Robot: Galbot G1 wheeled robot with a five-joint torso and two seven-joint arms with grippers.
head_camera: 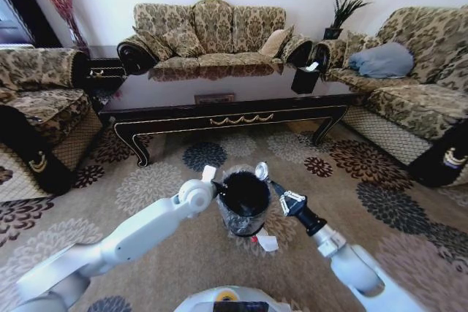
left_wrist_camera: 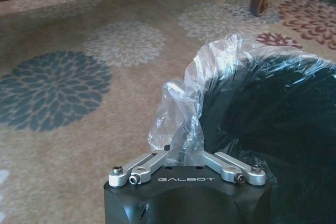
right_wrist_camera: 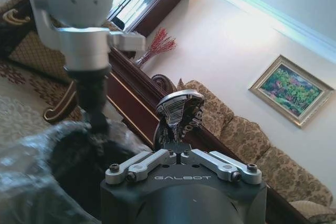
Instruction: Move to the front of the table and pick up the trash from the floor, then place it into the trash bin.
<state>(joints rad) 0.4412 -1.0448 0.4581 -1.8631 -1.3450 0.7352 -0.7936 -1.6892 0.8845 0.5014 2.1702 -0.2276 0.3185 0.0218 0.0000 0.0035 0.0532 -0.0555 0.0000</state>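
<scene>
l gripper (left_wrist_camera: 183, 153) pinches trash bin (head_camera: 244, 202) liner; r gripper (right_wrist_camera: 178, 121) holds crumpled trash (right_wrist_camera: 181, 109).

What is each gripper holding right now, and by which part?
The left gripper pinches the clear liner bag at the trash bin's rim. The right gripper grips a crumpled silvery scrap by its lower end.
</scene>
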